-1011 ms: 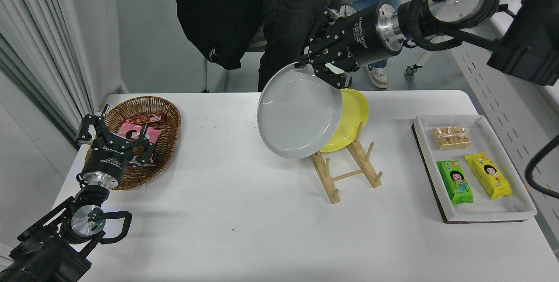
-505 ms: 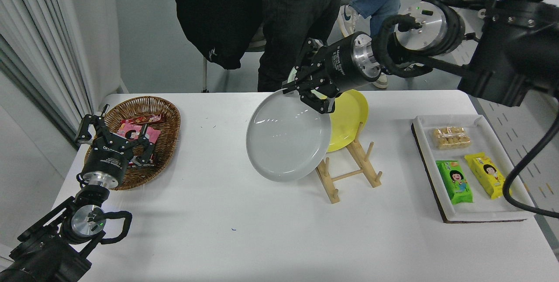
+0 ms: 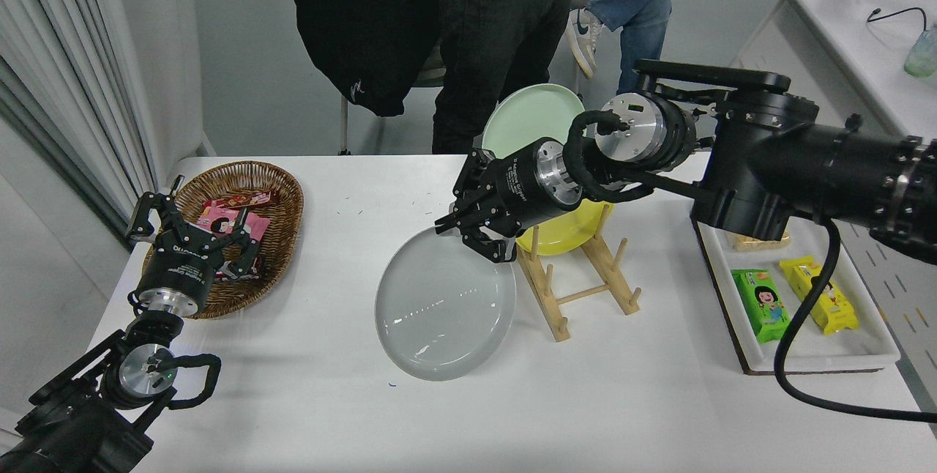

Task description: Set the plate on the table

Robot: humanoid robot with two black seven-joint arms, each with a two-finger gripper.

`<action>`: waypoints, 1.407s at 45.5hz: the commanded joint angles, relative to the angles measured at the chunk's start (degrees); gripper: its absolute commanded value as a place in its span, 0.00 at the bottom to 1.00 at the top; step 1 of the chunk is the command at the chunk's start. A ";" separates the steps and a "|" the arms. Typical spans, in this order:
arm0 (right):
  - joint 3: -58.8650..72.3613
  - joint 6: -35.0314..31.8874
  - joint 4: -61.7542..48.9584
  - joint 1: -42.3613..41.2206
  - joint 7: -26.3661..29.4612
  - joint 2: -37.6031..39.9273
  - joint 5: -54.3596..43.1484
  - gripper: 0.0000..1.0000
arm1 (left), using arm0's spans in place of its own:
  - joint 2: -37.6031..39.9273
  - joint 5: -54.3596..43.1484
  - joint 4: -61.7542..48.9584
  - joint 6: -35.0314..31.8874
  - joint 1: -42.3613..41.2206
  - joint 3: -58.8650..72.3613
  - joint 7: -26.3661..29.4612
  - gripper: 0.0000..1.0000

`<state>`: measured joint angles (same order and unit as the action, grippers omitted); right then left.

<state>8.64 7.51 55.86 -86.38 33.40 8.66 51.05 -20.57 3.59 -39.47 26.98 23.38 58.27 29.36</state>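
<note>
At the near left corner the left gripper [image 3: 192, 233] is parked over the edge of a basket [image 3: 282, 198], with its fingers spread wide and nothing in them. The basket sits at the far left of the table [image 3: 293, 400] and has pink and red snack packs [image 3: 233, 218] in it.

In the middle, the plate [image 3: 439, 312] is grey and round. It is tipped, with its near edge low by the table and its far edge held up. I cannot tell for sure if the low edge touches the table.

The right gripper [image 3: 474, 233] comes in from the right and pinches the plate's far rim. Its fingers are closed on that rim.

Just right of the plate stands a wooden rack [image 3: 578, 290]. A yellow plate [image 3: 567, 228] leans in the rack, partly hidden by the gripper. A green plate [image 3: 531, 118] shows behind the arm, farther back.

At the right side is a white tray [image 3: 842, 352] with a green snack [image 3: 763, 304] and a yellow snack [image 3: 827, 297]. Another snack at the tray's far end is mostly hidden by the arm.

People [image 3: 505, 34] are at the far side of the table.
</note>
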 commanded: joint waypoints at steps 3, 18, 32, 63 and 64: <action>-7.76 4.53 -5.85 7.62 -0.09 -4.08 -0.69 0.00 | 0.00 0.01 0.01 0.00 0.00 0.00 0.00 0.98; -15.93 8.66 -13.14 14.22 -0.97 -8.66 -4.99 0.00 | 0.00 0.01 0.01 0.00 0.00 0.00 0.00 0.98; -19.01 12.52 -15.96 19.05 -0.97 -8.66 -4.99 0.00 | 0.00 0.01 0.01 0.00 0.00 0.00 0.00 0.98; -25.16 29.67 -18.77 19.93 -1.06 -8.66 -4.99 0.00 | 0.00 0.01 0.01 0.00 0.00 0.00 0.00 0.98; -25.16 29.67 -18.77 20.19 -1.06 -8.66 -4.99 0.00 | 0.00 0.01 0.01 0.00 0.00 0.00 0.00 0.98</action>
<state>-14.26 32.41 38.28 -67.25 32.36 0.02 46.34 -20.57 3.60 -39.46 26.98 23.38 58.27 29.36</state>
